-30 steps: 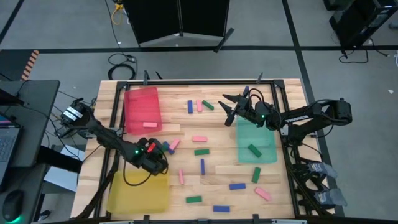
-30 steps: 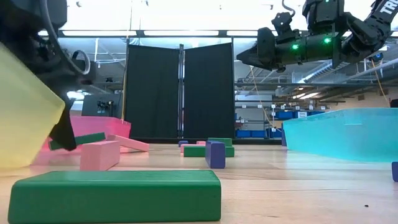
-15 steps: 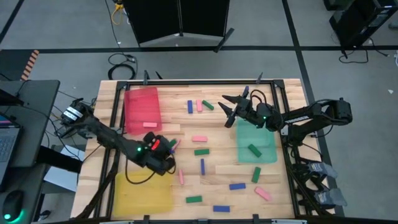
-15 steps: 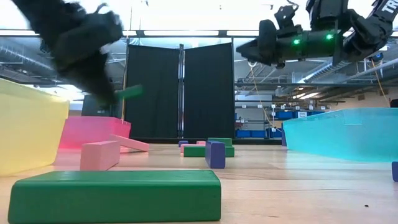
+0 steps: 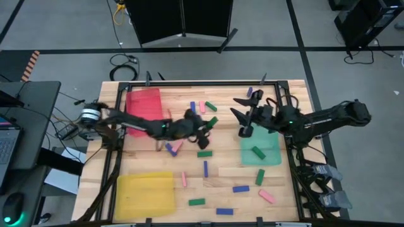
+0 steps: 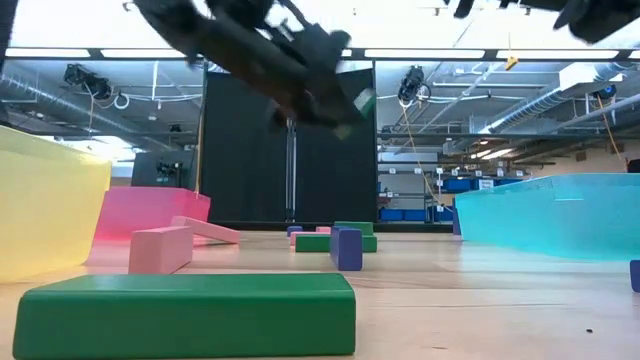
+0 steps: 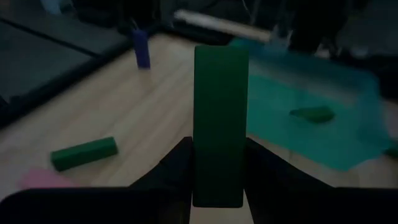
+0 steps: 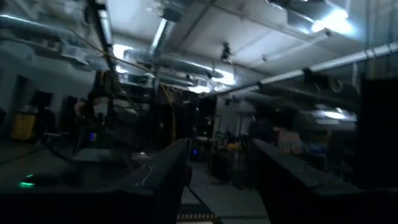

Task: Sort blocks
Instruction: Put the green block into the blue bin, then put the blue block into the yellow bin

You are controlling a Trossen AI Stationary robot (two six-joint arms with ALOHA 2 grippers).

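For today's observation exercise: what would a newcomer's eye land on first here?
The left gripper, stretched over mid-table, shut on a small green bar-shaped block. Then the open right gripper raised at the translucent green tray, with red and yellow trays on the wooden table's left.

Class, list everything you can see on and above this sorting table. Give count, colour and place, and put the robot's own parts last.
Table: one, wood, under everything.
Red tray: one, high view's upper left.
Yellow tray: one, lower left.
Green tray: one, translucent, right side.
Green blocks: four loose on the wood, one in the green tray, one held.
Blue or purple blocks: at least five, scattered.
Pink blocks: at least four, scattered.
Left gripper: over the table's middle, fingers shut on a green block.
Right gripper: by the green tray's upper edge, fingers open, empty.
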